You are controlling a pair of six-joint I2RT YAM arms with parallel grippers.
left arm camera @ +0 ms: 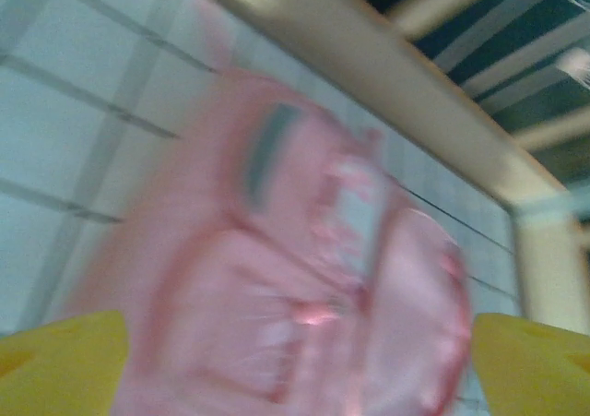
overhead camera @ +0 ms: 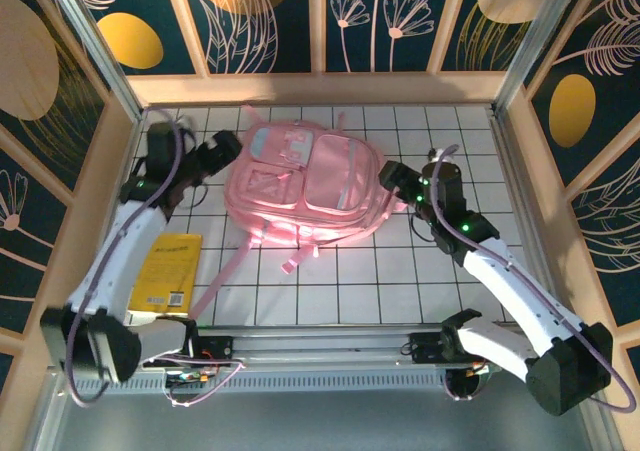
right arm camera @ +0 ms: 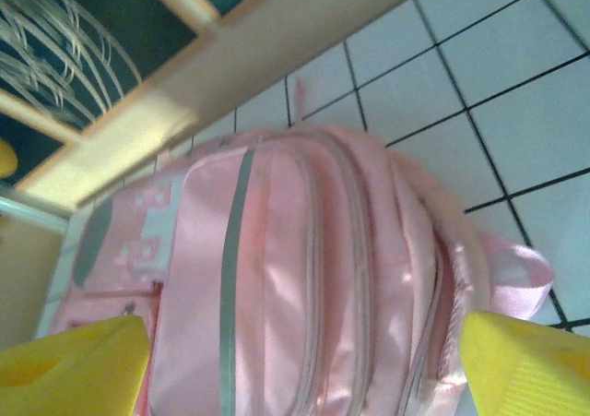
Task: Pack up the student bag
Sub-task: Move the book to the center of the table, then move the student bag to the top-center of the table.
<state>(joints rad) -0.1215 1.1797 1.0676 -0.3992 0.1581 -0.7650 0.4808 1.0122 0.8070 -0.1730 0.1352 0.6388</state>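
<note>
Where student bag [overhead camera: 305, 186] lies, tiles [overhead camera: 400, 281] border it.

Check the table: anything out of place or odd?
The yellow book lies on the table left of the student bag, unpacked. A pink strap trails loose toward the near edge. Nothing looks spilled or damaged.

My left tool [overhead camera: 224, 148] ends my left arm [overhead camera: 130, 251], stretched forward, its yellow fingertips [left arm camera: 60, 365] spread wide. My right tool [overhead camera: 390, 179] faces across toward it from my bent right arm [overhead camera: 510, 281], with its yellow fingertips [right arm camera: 74, 365] just as wide apart.
</note>
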